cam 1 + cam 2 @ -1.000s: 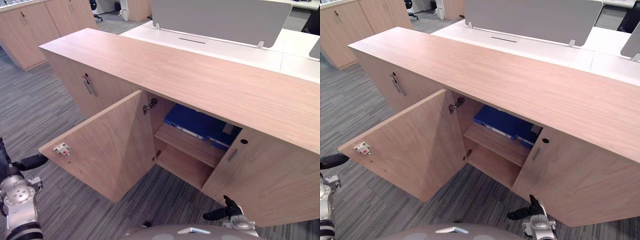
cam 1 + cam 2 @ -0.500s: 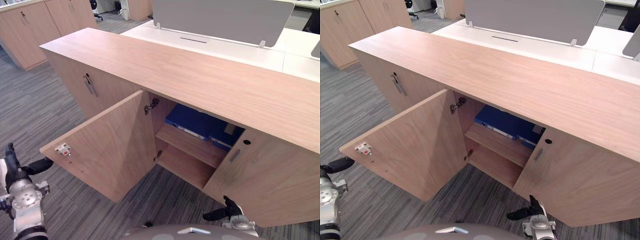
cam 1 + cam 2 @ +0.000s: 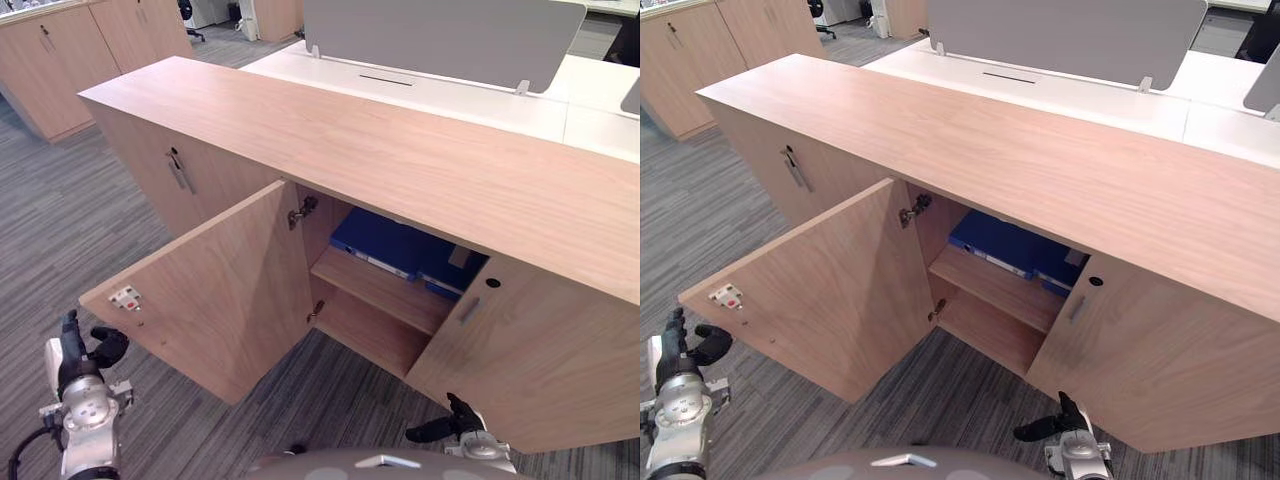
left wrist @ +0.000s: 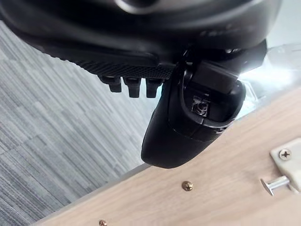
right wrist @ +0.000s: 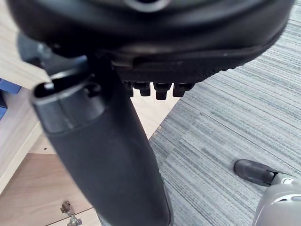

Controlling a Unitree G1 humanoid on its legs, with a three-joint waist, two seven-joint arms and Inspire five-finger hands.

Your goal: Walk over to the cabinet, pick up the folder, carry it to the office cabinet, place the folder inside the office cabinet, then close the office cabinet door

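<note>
While the left hand (image 3: 85,350) hovers at seven o'clock by the open door (image 3: 220,290), fingers loose and empty, the blue folder (image 3: 385,245) lies on the upper shelf (image 3: 380,290) inside the office cabinet (image 3: 400,150); at five o'clock the right hand (image 3: 440,428) hangs with relaxed, empty fingers.

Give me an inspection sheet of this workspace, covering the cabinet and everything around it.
surface: office cabinet top, nothing seen on it
job's things: blue folder lies on the upper shelf; left door wide open, right door closed
clutter: nothing seen
hands: left hand low beside the open door's free edge; right hand low before the right door
cables: nothing seen
surroundings: grey carpet, white desk with grey screen behind, other cabinets
</note>
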